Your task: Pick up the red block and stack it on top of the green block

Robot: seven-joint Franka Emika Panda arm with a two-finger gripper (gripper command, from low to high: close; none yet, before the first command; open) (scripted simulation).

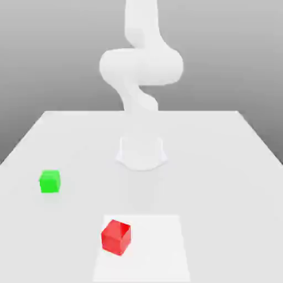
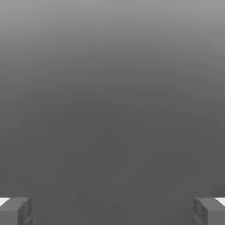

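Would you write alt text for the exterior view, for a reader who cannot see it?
A red cube sits on a white patch of a pale table; a green cube stands apart, toward the view's left, before a white robot arm.

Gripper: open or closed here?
Open: in the hand view the gripper has its two fingers wide apart, with nothing between them.

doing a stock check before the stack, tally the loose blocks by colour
red: 1, the block on the pale square
green: 1, the block nearer the exterior view's left edge
total: 2
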